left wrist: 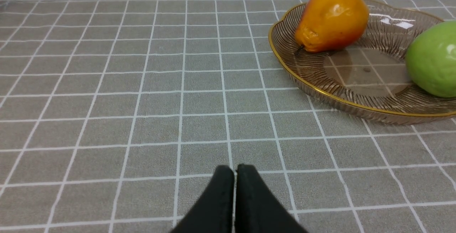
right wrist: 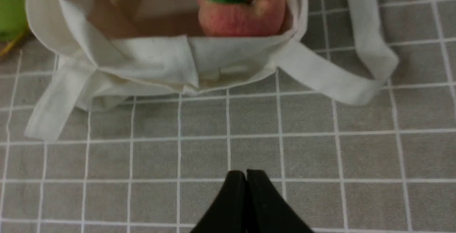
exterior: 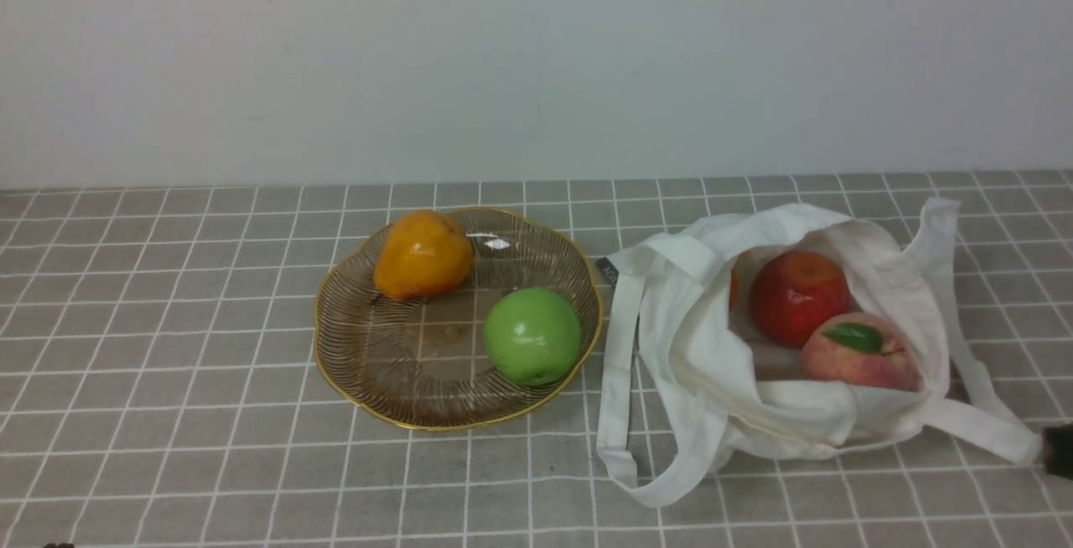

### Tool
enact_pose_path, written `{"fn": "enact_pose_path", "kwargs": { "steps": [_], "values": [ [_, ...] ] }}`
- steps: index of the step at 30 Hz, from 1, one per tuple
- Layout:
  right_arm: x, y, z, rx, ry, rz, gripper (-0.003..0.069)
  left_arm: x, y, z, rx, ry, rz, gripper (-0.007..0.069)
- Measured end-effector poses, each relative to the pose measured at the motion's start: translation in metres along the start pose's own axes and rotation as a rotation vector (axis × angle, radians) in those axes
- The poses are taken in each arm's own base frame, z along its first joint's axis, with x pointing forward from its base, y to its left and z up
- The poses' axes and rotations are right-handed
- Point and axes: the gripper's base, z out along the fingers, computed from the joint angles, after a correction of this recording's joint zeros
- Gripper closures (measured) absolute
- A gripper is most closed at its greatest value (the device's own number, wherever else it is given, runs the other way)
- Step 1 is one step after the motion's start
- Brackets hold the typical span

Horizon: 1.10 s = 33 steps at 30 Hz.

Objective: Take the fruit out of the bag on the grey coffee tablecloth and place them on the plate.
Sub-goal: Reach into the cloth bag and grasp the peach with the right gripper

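The white cloth bag (exterior: pixel 712 364) lies open on the grey grid tablecloth (exterior: pixel 168 364), right of the plate (exterior: pixel 369 364). Inside it sit a red apple (exterior: pixel 796 295) and a pink peach (exterior: pixel 859 353) with a green leaf; an orange sliver shows behind the bag's edge. The peach (right wrist: pixel 242 15) and bag (right wrist: pixel 160 62) also show in the right wrist view. My right gripper (right wrist: pixel 245 173) is shut and empty, on the near side of the bag; a dark bit of it shows at the front view's right edge (exterior: pixel 1059 450). My left gripper (left wrist: pixel 234 167) is shut and empty, left of the plate (left wrist: pixel 310 79).
On the plate lie an orange-yellow pear (exterior: pixel 422 255) and a green apple (exterior: pixel 531 335). The bag's long straps (exterior: pixel 620 380) trail onto the cloth towards the front and right (exterior: pixel 972 422). A plain white wall stands behind the table.
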Motion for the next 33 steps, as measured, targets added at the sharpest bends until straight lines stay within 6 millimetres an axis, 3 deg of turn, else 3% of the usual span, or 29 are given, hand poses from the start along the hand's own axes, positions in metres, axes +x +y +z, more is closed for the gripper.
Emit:
{"fn": "enact_pose_path", "kwargs": {
  "steps": [6,10,12,13,18,19,20,26,33],
  "values": [
    [-0.037,0.024,0.036,-0.099,0.109,-0.12,0.0647,0.0,0.0,0.0,0.0,0.0,0.0,0.0632],
    [-0.066,0.039,0.062,-0.071,0.148,-0.217,0.0567,0.0,0.0,0.0,0.0,0.0,0.0,0.0632],
    [-0.08,0.042,0.081,-0.017,0.175,-0.224,0.0497,0.0,0.0,0.0,0.0,0.0,0.0,0.0632],
    [-0.081,0.042,0.081,-0.013,0.17,-0.231,0.0491,0.0,0.0,0.0,0.0,0.0,0.0,0.0632],
    [-0.104,0.036,0.114,0.133,0.178,-0.204,0.0296,0.0,0.0,0.0,0.0,0.0,0.0,0.0632],
    [-0.105,0.034,0.116,0.147,0.177,-0.208,0.0279,0.0,0.0,0.0,0.0,0.0,0.0,0.0632],
    [-0.108,0.032,0.127,0.177,0.171,-0.206,0.0204,0.0,0.0,0.0,0.0,0.0,0.0,0.0632],
    [-0.106,0.028,0.161,0.2,0.19,-0.204,0.0026,0.0,0.0,0.0,0.0,0.0,0.0,0.0632],
    [-0.102,0.026,0.184,0.206,0.205,-0.227,-0.0006,0.0,0.0,0.0,0.0,0.0,0.0,0.0632]
  ]
}}
